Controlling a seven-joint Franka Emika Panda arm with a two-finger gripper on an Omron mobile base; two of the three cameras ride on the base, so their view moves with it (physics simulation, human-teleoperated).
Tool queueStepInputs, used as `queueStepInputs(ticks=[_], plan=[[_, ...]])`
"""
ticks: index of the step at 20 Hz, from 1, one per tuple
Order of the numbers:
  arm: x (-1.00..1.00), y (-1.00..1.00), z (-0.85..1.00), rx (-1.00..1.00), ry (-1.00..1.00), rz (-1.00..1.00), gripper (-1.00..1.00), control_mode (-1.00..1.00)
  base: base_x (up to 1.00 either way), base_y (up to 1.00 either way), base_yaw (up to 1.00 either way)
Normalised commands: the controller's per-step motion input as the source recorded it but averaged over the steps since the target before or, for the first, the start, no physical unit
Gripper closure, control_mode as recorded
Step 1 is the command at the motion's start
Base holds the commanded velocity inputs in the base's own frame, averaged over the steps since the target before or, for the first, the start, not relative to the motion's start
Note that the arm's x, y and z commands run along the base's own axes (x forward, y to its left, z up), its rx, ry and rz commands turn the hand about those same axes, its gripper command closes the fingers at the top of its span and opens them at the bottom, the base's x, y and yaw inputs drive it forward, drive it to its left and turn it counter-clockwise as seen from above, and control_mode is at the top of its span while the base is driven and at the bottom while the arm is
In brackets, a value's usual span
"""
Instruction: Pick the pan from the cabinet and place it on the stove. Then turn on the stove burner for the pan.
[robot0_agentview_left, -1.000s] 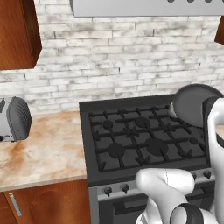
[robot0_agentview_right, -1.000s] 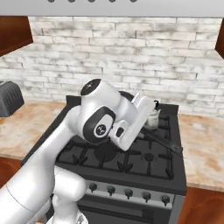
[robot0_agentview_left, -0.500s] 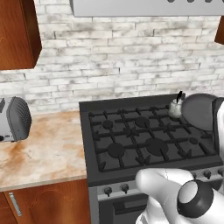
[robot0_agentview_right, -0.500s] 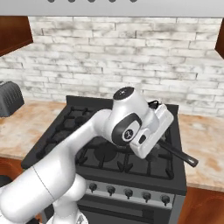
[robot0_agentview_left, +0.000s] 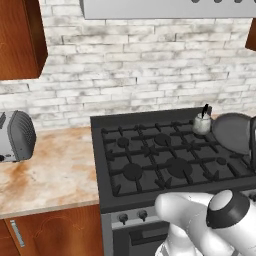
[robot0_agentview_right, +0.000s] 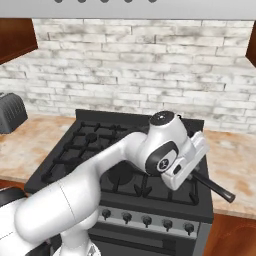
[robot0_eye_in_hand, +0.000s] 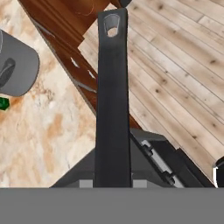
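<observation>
Pan (robot0_agentview_left: 233, 132) hangs tilted over the right rear of the stove (robot0_agentview_left: 165, 160), hand (robot0_agentview_right: 192, 170) pinching its long flat handle; judged rigid and head-heavy, so a hold nearer the bowl would curb swinging on the smooth handle.

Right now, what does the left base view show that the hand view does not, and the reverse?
Left base view: the pan as a round body over the right side of the stove, a small utensil pot beside it, and a toaster on the counter. Hand view: the pan's long handle with its hanging hole, a wood floor, and a grey cylinder. Both: pan, stove, marbled counter.
</observation>
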Motion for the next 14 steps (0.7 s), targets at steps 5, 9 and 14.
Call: queueStepInputs(ticks=[5,9,14], plan=[[0.18,-0.06,-0.38,0.0,0.0,0.02,1.0,-1.0,0.0,0.0,0.0],[0.15,-0.08,-0.41,0.0,0.0,0.02,1.0,-1.0,0.0,0.0,0.0],[0.14,-0.11,-0.42,0.0,0.03,0.02,1.0,-1.0,0.0,0.0,0.0]])
